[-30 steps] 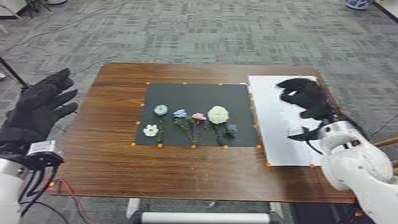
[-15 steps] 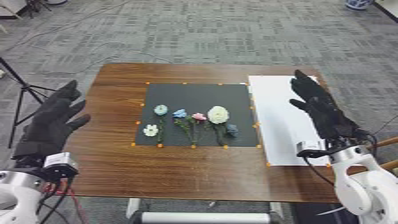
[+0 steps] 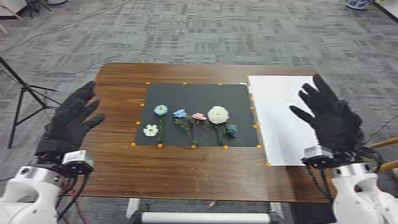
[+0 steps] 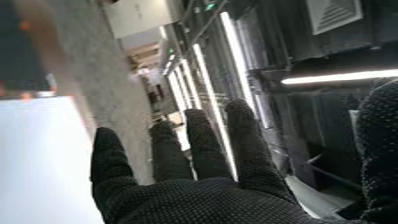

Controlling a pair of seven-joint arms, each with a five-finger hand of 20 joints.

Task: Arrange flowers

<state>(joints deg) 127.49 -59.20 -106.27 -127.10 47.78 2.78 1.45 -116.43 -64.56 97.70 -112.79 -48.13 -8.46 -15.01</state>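
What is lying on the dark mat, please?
A teal flower, blue flower, pink flower, large white flower, small white flower and greyish-blue flower; the mat beneath them is mostly bare.

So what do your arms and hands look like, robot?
My left arm and right arm are white, with rounded parts. My left hand and right hand are black and fabric-covered, with tiny bumps close up. There's a little whitish box at my left wrist, with dark cables below.
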